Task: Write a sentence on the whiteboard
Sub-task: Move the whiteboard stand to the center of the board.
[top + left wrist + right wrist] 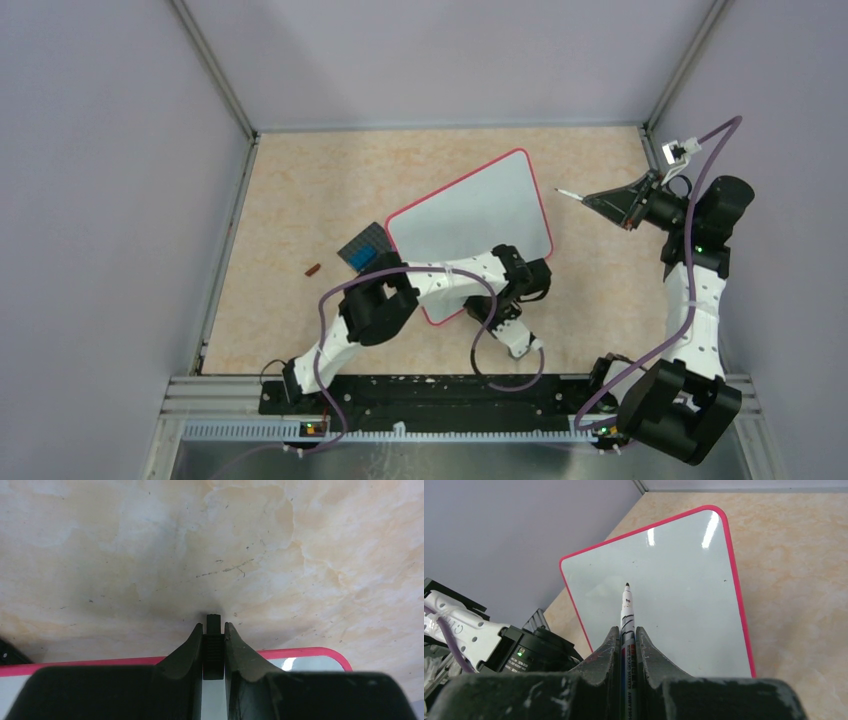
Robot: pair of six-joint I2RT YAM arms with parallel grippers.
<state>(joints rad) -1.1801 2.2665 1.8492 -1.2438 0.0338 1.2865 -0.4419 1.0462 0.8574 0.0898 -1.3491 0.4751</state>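
top: board [470, 215] lies tilted at mid-table [300, 190]; eraser [362, 247] just beside its left corner; small brown bit [313, 268] further left; left arm [450, 275] reaches across the board's near edge; right gripper [612, 203] sits right of the board, apart from it, clamped on a marker [570, 193] that points toward the board.
left wrist: left gripper [213, 626] closed at the board's red edge; black ribbed piece [213, 650] pinched between its fingers.
right wrist: marker held between both fingers; bare dark tip seen against the glossy white surface.
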